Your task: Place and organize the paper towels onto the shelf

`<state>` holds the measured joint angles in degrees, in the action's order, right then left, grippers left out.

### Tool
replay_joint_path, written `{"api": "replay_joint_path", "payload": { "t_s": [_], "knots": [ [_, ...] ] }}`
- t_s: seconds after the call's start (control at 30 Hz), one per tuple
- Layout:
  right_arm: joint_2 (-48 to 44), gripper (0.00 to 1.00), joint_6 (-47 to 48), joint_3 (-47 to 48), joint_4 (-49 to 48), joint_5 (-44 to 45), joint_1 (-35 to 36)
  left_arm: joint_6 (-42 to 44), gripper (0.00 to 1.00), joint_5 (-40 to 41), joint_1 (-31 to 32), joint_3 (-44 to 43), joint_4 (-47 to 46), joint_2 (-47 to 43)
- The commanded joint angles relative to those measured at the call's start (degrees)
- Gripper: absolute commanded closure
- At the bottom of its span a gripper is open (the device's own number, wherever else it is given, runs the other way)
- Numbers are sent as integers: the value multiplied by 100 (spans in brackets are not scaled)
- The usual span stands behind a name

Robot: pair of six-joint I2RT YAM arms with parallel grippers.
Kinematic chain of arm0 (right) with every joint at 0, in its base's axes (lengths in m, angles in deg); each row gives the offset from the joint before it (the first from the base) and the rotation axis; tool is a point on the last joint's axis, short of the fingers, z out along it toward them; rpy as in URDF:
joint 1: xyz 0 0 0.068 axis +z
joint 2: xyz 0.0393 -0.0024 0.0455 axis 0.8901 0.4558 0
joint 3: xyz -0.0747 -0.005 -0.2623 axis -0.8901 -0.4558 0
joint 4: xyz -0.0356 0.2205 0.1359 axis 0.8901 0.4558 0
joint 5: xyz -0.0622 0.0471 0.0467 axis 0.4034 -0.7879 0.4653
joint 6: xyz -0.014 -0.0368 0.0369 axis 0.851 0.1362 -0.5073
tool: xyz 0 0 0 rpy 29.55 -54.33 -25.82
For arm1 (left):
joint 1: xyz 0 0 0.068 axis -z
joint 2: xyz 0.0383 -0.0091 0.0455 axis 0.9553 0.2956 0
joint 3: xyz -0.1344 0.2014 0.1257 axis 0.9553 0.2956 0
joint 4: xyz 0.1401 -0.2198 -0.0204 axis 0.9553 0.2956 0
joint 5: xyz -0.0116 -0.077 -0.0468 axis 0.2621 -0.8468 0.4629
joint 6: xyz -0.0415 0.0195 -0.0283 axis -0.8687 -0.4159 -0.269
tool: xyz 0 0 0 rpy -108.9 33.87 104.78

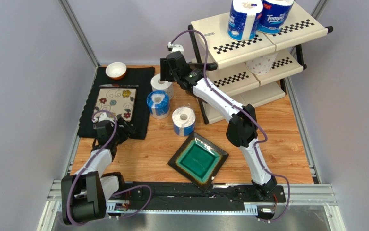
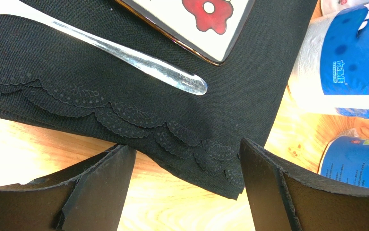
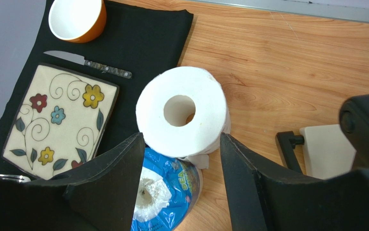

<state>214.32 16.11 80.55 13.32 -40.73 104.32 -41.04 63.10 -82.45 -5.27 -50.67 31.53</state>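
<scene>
Hovering right gripper (image 3: 181,144) released above plain roll (image 3: 203,115) near far edge of bench (image 1: 287,144); left gripper (image 2: 186,154) spread, empty, over placemat (image 2: 249,82). Two wrapped rolls (image 1: 244,21) atop shelf (image 1: 210,26), another roll (image 1: 261,62) on middle tier.

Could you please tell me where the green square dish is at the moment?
In the top view, the green square dish lies on the table near its front edge, about midway across, just in front of the nearest blue-banded roll.

3 paper towels (image 1: 244,19) on shelf (image 1: 215,26) (2 up top), 3 upright beside.
</scene>
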Motion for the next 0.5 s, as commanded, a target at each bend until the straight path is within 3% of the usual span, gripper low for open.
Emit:
{"api": "replay_joint_path", "payload": {
  "t_s": [0.0,0.47],
  "knots": [
    [283,38,-52,-11,-480,265,32,-39,11,1,-19,169,593,165],
    [687,38,80,15,-542,679,32,-57,11,-8,-37,177,567,200]
  ]
}}
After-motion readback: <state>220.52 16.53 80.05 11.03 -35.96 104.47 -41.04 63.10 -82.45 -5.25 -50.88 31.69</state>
